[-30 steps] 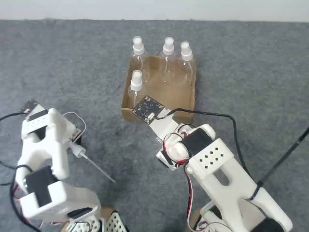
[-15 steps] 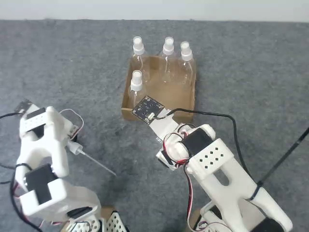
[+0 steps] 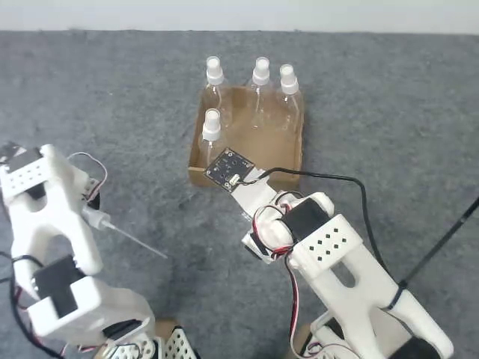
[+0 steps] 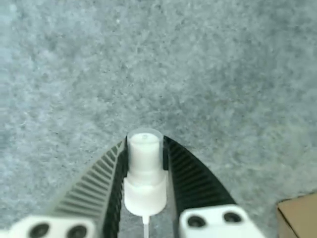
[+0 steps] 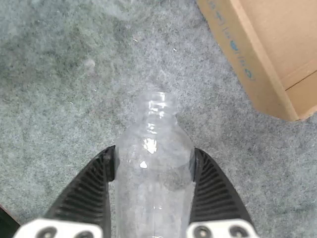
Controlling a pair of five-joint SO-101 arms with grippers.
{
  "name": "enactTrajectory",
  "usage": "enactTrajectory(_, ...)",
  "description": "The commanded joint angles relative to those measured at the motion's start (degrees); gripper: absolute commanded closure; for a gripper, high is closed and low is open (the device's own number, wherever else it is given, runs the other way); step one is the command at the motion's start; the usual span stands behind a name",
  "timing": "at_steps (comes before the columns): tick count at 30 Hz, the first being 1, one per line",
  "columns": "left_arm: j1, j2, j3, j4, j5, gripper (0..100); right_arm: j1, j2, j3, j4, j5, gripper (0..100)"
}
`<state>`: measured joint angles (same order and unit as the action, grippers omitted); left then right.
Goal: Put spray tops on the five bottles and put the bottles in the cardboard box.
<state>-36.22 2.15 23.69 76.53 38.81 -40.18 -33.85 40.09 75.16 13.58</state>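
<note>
Meanwhile, we are swinging our left end effector (image 4: 144, 141), clenched on the spray top (image 4: 144, 182), farther from the uncapped bottle (image 5: 154, 196) our right end effector (image 5: 153, 151) is gripping, delaying capping.

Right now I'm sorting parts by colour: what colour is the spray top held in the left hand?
White; the spray top shows best in the left wrist view.
</note>
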Motion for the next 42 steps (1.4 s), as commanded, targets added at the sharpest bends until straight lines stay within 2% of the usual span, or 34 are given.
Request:
enactTrajectory(1, -0.18, -1.85, -3.74, 1.05, 0.53, 99, 0.84, -2.77, -0.26, -1.01, -0.09, 98.5)
enactTrajectory(10, -0.09, -13.89, -2.86, 2.99, 0.53, 99, 0.84, -2.77, -0.26, -1.01, -0.09, 98.5)
enactTrajectory(30, 0.26, -27.08, -2.95, 4.84, 0.62, 99, 0.84, -3.74, -0.35, -0.92, -0.09, 98.6)
enactTrajectory(37, 0.26, -31.65, -2.95, 4.84, 1.23, 99, 0.66, -11.74, 3.08, -1.89, -0.18, 98.6)
enactTrajectory(42, 3.78, -34.99, -2.95, 5.1, 2.81, 99, 0.57, -16.57, 5.89, -3.56, -0.09, 98.6)
